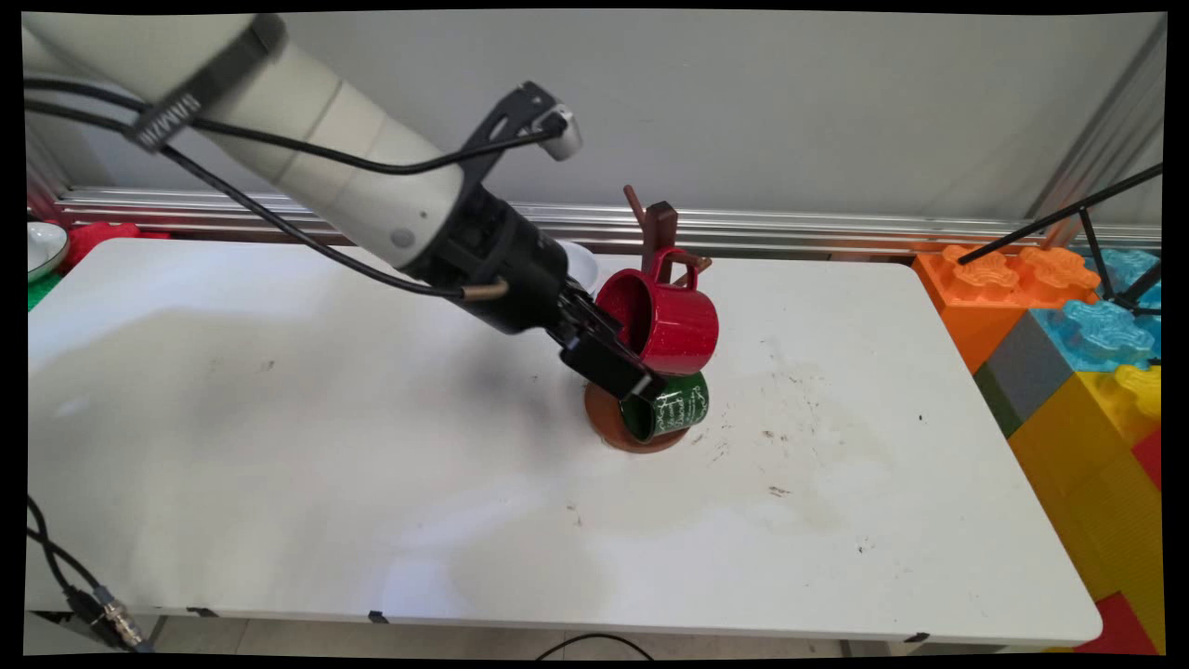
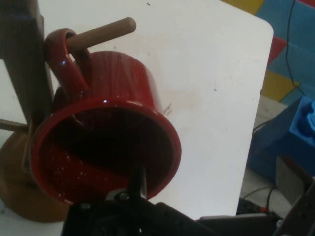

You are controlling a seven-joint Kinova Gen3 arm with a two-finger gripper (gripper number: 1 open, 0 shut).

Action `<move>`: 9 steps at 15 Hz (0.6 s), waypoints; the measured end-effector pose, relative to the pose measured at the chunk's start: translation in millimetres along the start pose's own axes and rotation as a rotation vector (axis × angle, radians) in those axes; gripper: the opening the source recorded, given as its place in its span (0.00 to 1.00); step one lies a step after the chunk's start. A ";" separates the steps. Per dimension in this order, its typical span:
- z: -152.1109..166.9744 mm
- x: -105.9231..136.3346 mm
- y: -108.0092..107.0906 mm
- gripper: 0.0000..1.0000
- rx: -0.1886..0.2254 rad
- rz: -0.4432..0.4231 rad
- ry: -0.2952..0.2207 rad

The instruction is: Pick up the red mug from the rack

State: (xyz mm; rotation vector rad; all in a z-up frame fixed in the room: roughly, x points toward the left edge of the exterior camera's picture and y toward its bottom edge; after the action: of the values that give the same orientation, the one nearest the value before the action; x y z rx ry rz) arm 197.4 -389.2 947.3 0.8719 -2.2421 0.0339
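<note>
A scuffed white desk [image 1: 372, 446] stands before a grey wall, with coloured blocks [image 1: 1068, 344] at its right. The end effector [image 1: 624, 364] is open at the rim of a glossy red mug [image 1: 664, 321], whose handle hangs on a peg of the brown rack [image 1: 658, 232], above a green mug [image 1: 671, 407].

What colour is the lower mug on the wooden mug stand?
Dark green mug with white markings, hanging below the red mug; clearest in the main view.

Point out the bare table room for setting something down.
Free: the broad white table left of the mug stand, and the strip between the stand and the toy blocks. Crowded: the middle back, where the gripper meets the red mug above the green mug.
</note>
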 end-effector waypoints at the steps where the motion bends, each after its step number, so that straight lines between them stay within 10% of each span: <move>1: 5.0 -0.8 1.4 1.00 0.001 -0.010 0.010; 9: 41.4 -5.4 3.9 1.00 0.009 -0.081 0.102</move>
State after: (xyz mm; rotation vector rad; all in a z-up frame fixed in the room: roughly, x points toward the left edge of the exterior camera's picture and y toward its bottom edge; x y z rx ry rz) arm 172.2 -394.2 914.0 0.9439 -2.1119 0.0496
